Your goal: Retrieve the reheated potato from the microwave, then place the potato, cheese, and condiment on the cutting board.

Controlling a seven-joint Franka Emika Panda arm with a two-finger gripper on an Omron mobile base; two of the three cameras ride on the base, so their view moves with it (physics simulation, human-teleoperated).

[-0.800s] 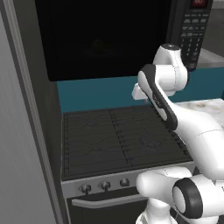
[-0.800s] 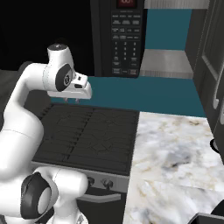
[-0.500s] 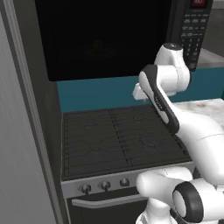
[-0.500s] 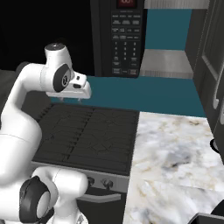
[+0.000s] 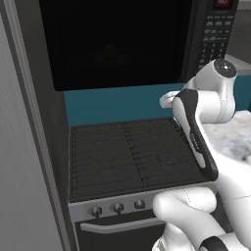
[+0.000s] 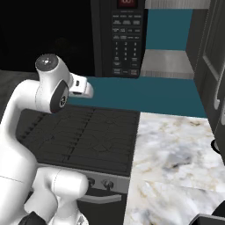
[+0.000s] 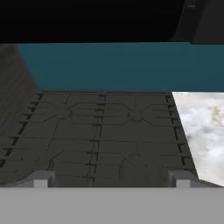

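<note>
Hand view: hand (image 7: 111, 179) wide open, empty

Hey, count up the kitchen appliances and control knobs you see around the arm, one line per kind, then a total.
Microwave: 1
Stove: 1
Stove knobs: 3 in the left base view
Total: 5

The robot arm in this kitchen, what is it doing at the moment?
The arm hangs above the stove, below the microwave, whose door looks closed. Its pincer stands open and holds nothing, with the fingertips over the burner grates. The marble counter lies to the right. The potato is not yet fetched.
</note>
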